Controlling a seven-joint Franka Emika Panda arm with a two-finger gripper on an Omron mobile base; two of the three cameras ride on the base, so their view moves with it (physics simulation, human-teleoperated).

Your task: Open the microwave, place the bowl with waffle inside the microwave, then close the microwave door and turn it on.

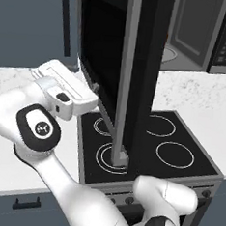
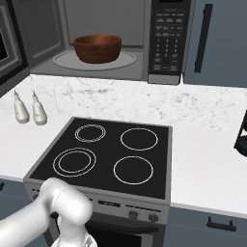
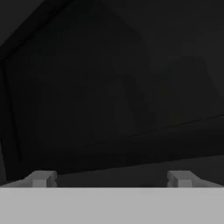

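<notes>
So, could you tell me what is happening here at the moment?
The bowl already sits on the turntable inside the microwave. The microwave door stands wide open over the stovetop, and the open gripper is right up against its dark glass. Closing the door and switching on are not yet done.

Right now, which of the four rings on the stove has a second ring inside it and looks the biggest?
The front-left ring, nearest the robot. It is a wide double circle. The back-left ring is doubled too, but smaller; the two right rings are single circles.
</notes>
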